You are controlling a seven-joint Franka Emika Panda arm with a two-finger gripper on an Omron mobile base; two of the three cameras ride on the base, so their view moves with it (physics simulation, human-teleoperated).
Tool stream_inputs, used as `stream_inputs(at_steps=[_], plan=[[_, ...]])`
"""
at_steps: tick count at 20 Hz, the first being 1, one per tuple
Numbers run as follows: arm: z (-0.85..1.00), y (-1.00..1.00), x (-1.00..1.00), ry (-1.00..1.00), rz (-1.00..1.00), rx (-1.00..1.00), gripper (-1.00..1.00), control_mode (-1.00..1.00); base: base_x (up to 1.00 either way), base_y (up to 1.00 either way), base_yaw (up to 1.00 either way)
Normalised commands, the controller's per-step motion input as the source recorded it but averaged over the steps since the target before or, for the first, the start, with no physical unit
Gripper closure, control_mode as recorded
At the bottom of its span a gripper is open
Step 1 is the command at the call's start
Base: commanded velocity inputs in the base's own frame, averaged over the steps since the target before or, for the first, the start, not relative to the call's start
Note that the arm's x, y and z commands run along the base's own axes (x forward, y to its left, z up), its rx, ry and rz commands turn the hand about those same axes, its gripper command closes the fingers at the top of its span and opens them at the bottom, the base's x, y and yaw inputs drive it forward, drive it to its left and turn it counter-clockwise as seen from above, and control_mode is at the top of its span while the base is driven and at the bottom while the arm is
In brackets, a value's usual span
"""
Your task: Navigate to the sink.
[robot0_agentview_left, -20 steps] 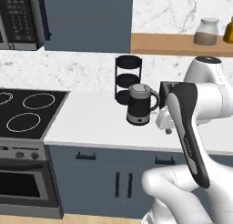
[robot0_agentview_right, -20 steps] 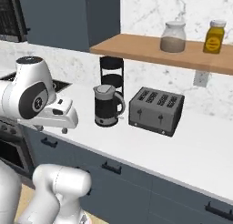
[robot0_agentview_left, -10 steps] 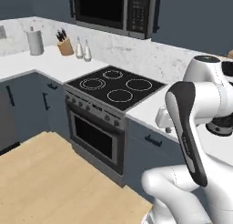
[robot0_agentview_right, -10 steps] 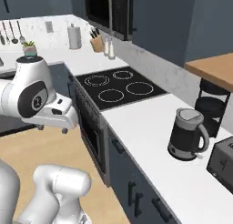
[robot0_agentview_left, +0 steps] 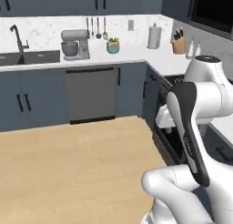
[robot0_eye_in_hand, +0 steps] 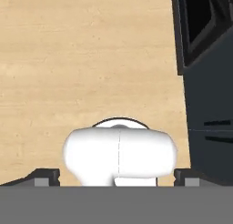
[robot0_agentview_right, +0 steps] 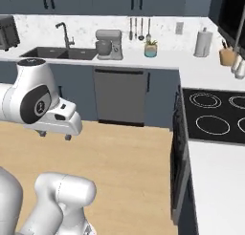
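The dark-grey sink (robot0_agentview_right: 61, 52) is set in the white counter along the far wall, with its dark gooseneck faucet (robot0_agentview_right: 65, 34) behind it. In the left base view the sink (robot0_agentview_left: 28, 58) and faucet (robot0_agentview_left: 18, 37) sit at the far left edge. My gripper (robot0_agentview_right: 55, 134) hangs folded close to the base, pointing down over the wooden floor, a good way from the sink. In the hand view the gripper (robot0_eye_in_hand: 116, 178) is open, its fingertips (robot0_eye_in_hand: 45, 177) wide apart with nothing between them.
A grey stand mixer (robot0_agentview_right: 108, 44), a potted plant (robot0_agentview_right: 150, 48) and a paper towel roll (robot0_agentview_right: 203, 43) stand on the far counter, with a dishwasher (robot0_agentview_right: 119, 95) below. The stove (robot0_agentview_right: 215, 114) runs along the right. Open wooden floor (robot0_agentview_left: 68, 164) lies between me and the sink.
The whole picture has swung left as the base turned: from the kettle and toaster counter, past the stove, to the far counter with the sink. The arm's pose is unchanged.
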Motion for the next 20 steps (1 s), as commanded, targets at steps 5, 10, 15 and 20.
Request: stream_inputs(at_steps=[5, 10, 15, 20], plan=[[0.0, 0.0, 0.0, 0.0, 0.0, 0.0, -1.0, 1.0, 0.03, 0.37, 0.71], [0.0, 0.0, 0.0, 0.0, 0.0, 0.0, -1.0, 1.0, 0.49, 0.38, 0.29], [0.0, 0.0, 0.0, 0.0, 0.0, 0.0, -1.0, 1.0, 0.98, 0.51, 0.0], [0.0, 0.0, 0.0, 0.0, 0.0, 0.0, -1.0, 1.0, 1.0, 0.52, 0.0]])
